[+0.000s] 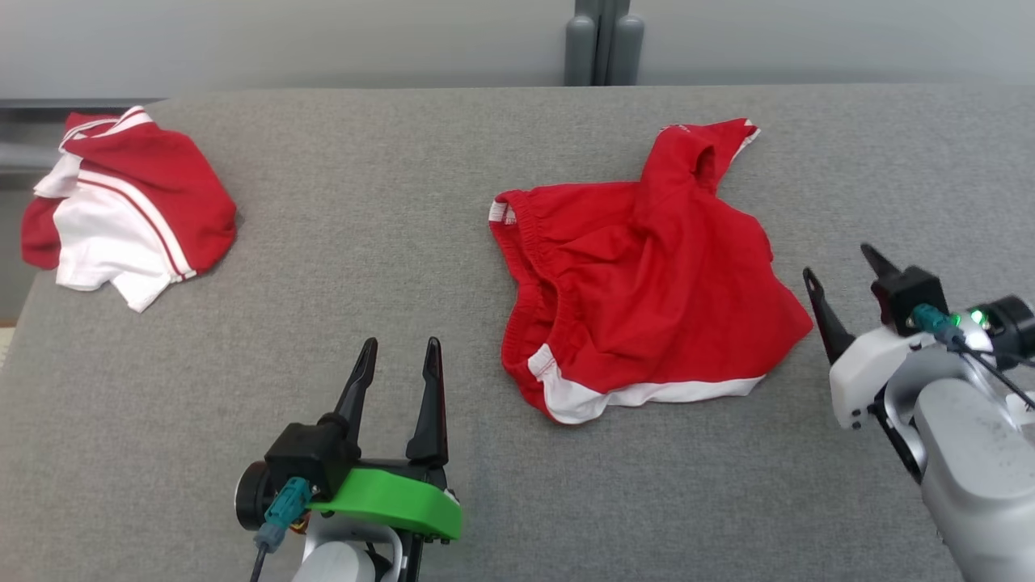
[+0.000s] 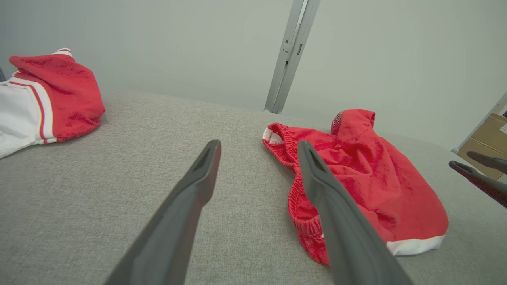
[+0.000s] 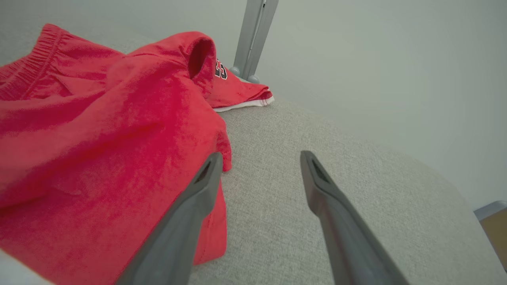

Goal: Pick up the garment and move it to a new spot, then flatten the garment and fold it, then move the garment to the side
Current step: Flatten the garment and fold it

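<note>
Garment [image 1: 647,275] rumpled on table [image 1: 364,202], near its middle: probably light, limp, will drape. Pinch the elastic waistband [image 1: 524,238]. Left gripper [image 1: 401,346] and right gripper [image 1: 838,262] both open, empty.

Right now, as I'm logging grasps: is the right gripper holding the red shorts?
No, the right gripper stands open beside the red shorts, with nothing between its jaws.
</note>
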{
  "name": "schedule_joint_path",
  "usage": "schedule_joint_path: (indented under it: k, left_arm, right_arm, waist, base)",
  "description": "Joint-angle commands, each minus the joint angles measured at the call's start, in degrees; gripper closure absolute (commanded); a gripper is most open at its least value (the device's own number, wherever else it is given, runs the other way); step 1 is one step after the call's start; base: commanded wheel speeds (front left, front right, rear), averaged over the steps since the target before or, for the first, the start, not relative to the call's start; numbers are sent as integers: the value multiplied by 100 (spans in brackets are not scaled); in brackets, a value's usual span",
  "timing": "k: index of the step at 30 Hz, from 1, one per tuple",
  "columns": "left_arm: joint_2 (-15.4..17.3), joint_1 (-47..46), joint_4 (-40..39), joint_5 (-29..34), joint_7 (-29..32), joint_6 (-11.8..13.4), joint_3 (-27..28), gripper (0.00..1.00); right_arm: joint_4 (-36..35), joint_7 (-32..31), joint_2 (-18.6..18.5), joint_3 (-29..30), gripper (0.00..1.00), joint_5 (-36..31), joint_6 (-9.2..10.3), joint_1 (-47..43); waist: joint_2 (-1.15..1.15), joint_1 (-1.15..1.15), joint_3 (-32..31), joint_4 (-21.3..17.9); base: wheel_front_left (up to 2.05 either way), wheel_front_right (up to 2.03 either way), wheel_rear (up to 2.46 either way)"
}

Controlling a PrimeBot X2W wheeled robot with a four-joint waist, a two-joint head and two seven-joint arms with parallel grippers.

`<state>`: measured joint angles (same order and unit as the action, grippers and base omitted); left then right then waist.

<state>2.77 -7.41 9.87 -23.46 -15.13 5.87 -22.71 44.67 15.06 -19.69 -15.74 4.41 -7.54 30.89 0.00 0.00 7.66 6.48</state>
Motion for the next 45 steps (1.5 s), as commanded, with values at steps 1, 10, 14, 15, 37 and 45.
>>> schedule_joint_path:
  k: [1,10,14,15,37,45]
  left_arm:
    - [21,79,11,78,-3,-6,-9,0]
    - [21,-110,41,122,-3,-41,-22,0]
    - [21,-159,43,123,-3,-30,-7,0]
    - [20,-170,46,121,-3,-29,-7,0]
    - [21,37,32,108,-3,18,121,0]
    - [21,140,8,126,-3,17,179,0]
  right_arm:
    - [23,17,38,-36,0,120,10,-166]
    - [633,-2,273,-196,0,656,10,-178]
    - [1070,-57,358,-207,0,860,10,5]
    - [1160,-54,344,-218,0,866,10,58]
    - [372,15,354,60,100,1068,9,-163]
    - [-578,-260,526,1463,100,67,9,-1104]
  waist:
    - [0,0,-172,-219]
    - [0,0,105,-32]
    - [0,0,189,123]
    - [0,0,204,160]
    - [0,0,-47,-229]
    - [0,0,-186,-491]
  base:
    - [0,0,0]
    - [0,0,0]
    - [0,0,0]
    - [0,0,0]
    - [0,0,0]
    - [0,0,0]
